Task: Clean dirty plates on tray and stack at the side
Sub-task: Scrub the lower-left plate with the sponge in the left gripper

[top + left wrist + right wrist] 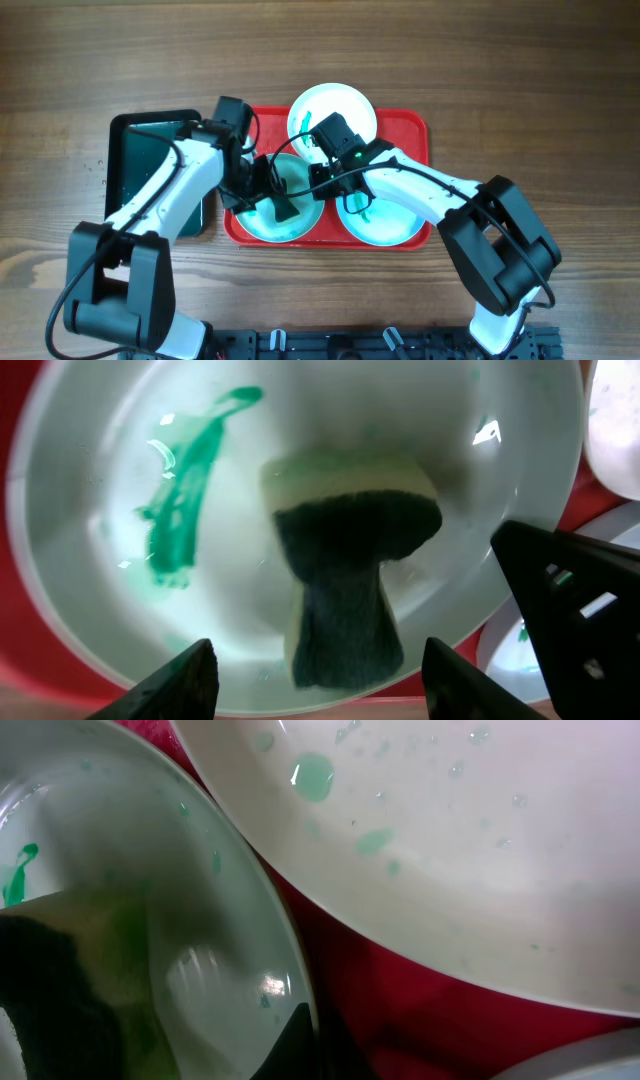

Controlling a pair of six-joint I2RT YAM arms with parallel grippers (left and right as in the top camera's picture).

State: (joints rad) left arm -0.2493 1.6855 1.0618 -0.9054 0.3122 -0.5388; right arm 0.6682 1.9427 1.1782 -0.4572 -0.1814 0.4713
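The left gripper [315, 680] is spread open above the turquoise plate [80, 560] on the tray [405, 130]; the sponge [345, 590] is seen lengthwise between its jaws, with the smear [185, 500] beside it; the right gripper's [323, 180] closure cannot be judged.

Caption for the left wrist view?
Open left gripper over a sponge lying in a turquoise plate beside a green smear, red tray beneath.

The surface [520, 80] is brown wood with visible grain. A red tray [412, 128] lies flat on it near the middle. A smaller dark tray [132, 145] lies on the wood just beside the red tray's left end.
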